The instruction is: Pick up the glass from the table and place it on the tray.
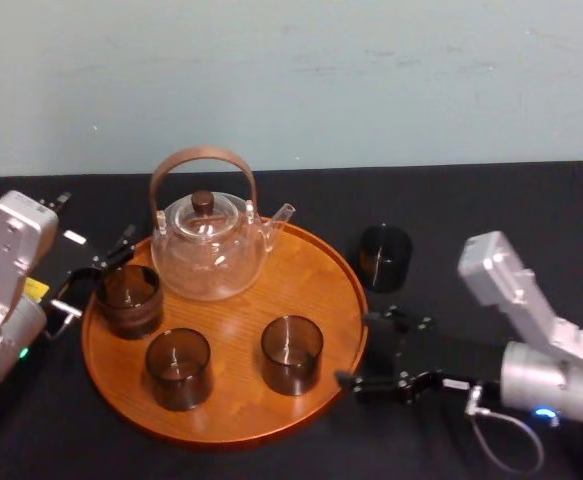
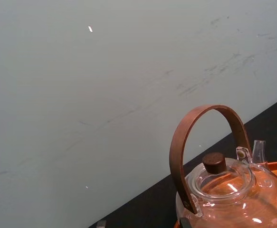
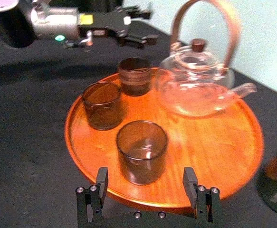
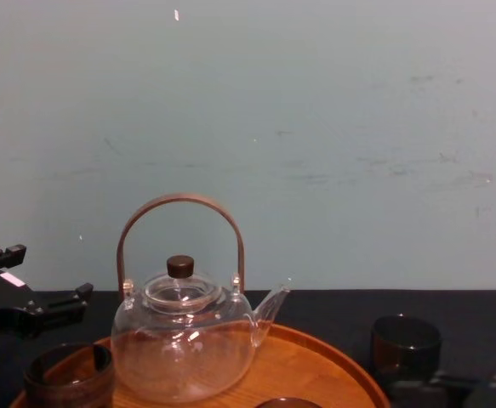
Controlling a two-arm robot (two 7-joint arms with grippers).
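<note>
One dark glass (image 1: 384, 257) (image 4: 405, 344) (image 3: 276, 183) stands on the black table (image 1: 491, 200), just right of the round wooden tray (image 1: 321, 270) (image 3: 243, 142). Three more dark glasses stand on the tray: left (image 1: 129, 298), front (image 1: 178, 367) and front right (image 1: 291, 353) (image 3: 142, 151). My right gripper (image 1: 359, 350) (image 3: 145, 185) is open at the tray's right rim, facing the front right glass and holding nothing. At the tray's left edge my left gripper (image 1: 93, 275) (image 4: 28, 293) is open just beside the left glass, apart from it.
A clear glass teapot (image 1: 209, 240) (image 2: 224, 190) (image 4: 184, 340) with a brown arched handle stands at the back of the tray. A pale wall runs behind the table. Bare black tabletop lies to the right of the tray and in front of it.
</note>
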